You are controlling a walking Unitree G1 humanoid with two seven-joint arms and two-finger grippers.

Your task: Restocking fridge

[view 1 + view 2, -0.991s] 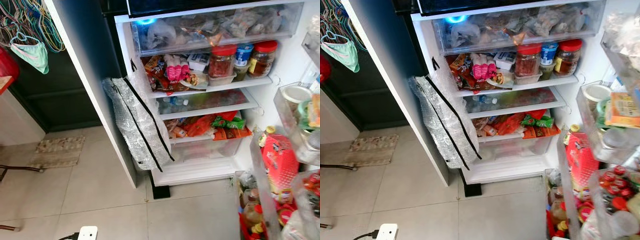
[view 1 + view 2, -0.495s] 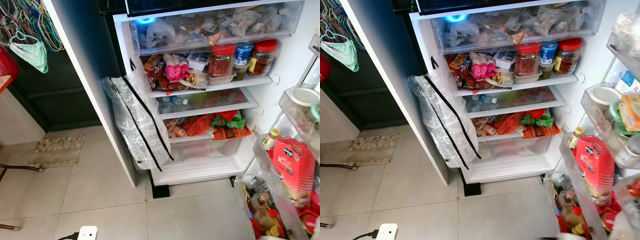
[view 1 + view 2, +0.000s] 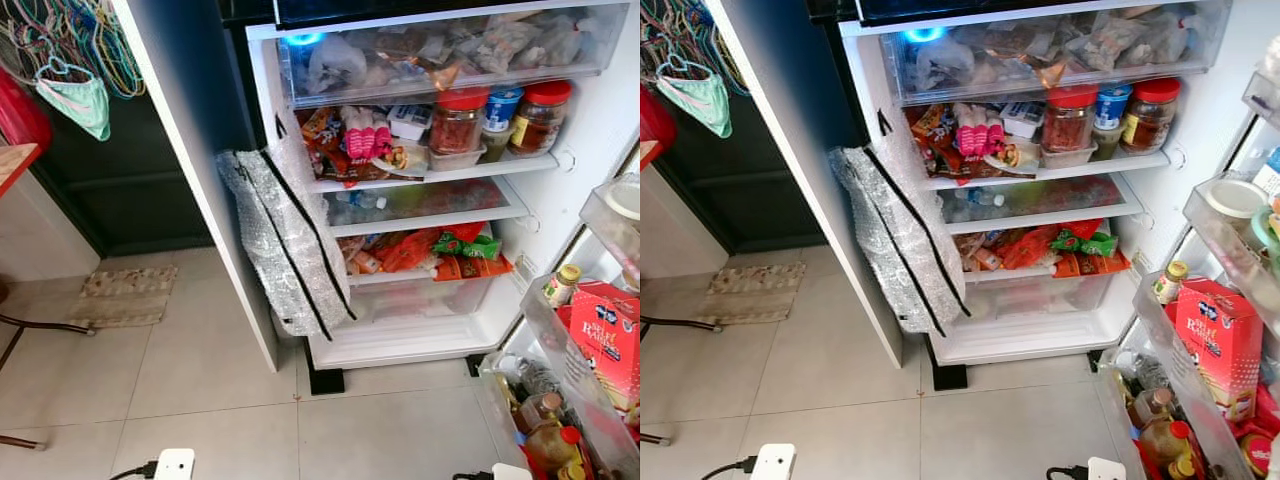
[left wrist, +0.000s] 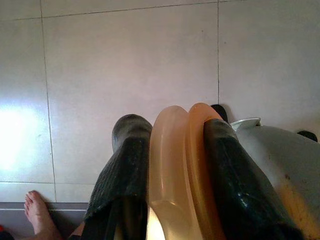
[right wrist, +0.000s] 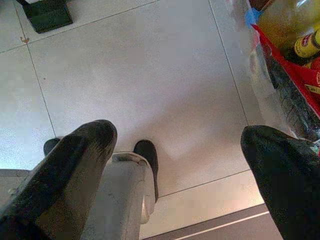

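Observation:
The fridge [image 3: 600, 110] stands open before me, its shelves packed. A clear drawer [image 3: 450, 50] of bagged food sits on top. Red-lidded jars [image 3: 458, 120] and snack packets [image 3: 360, 140] fill the shelf below it, with more packets [image 3: 430, 255] lower down. On the right, the open door's bins [image 3: 1185, 370] hold a red carton [image 3: 1220, 340] and oil bottles [image 3: 1160, 440]. My left gripper [image 4: 175, 125] hangs over the floor tiles, shut on a rounded, translucent orange plastic item [image 4: 175, 170]. My right gripper [image 5: 179, 135] is open above the tiles beside the door's lowest bin [image 5: 285, 65].
A silver bubble-wrap bag [image 3: 285, 240] hangs from the fridge's left edge. A small mat [image 3: 125, 295] lies on the floor to the left, under hangers [image 3: 75, 45]. White blocks [image 3: 772, 462] on my grippers hang over the near tiles. A person's bare foot [image 4: 37, 212] is close behind.
The fridge door on the right has swung wider open, its bins drifting right and out of view. The camera has shifted slightly, so the whole fridge sits a little further right.

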